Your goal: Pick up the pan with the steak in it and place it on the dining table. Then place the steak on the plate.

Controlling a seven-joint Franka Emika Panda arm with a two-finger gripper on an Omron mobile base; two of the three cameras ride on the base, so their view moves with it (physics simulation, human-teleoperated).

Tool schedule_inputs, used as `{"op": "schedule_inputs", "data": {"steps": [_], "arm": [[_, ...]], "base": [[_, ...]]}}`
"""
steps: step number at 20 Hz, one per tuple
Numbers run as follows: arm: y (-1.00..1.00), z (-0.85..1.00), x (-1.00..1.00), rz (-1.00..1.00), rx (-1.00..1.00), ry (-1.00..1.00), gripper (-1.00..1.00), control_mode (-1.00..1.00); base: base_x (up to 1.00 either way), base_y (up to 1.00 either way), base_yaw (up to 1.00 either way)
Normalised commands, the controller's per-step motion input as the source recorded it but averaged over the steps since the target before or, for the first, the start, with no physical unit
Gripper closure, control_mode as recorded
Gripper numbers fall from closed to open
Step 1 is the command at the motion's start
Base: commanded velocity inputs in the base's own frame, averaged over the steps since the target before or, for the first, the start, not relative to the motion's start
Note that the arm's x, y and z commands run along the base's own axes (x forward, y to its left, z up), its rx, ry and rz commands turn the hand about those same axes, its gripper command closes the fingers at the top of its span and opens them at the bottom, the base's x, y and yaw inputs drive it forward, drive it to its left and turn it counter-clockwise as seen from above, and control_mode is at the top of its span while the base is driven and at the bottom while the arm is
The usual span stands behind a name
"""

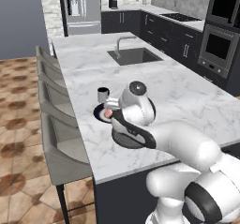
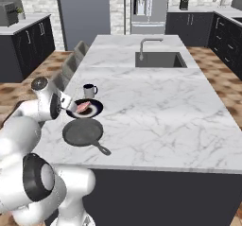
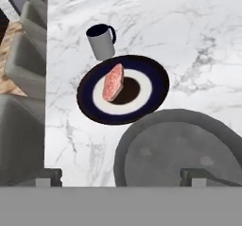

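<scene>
The steak [image 3: 113,82] is lying on the plate [image 3: 156,85], resting across the white ring and dark centre. The plate is sitting on the table [image 2: 165,107] near the stool-side edge. The pan [image 2: 83,131] is sitting empty on the table just beside the plate, at the plate's 5 o'clock in the hand view, its handle [image 2: 100,148] pointing toward 4 o'clock in the right base view. A mug [image 3: 100,41] is standing just beside the plate at its 11 o'clock in the hand view. The hand [image 3: 121,175] is hovering above the pan and plate, fingers [image 3: 193,175] spread wide apart, gripping nothing.
</scene>
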Motion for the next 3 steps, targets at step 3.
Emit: {"op": "schedule_inputs", "data": {"steps": [3], "arm": [[-0.21, 0.08, -0.38, -0.04, 0.1, -0.25, -1.0, -1.0]], "base": [[0.0, 0.0, 0.0]]}}
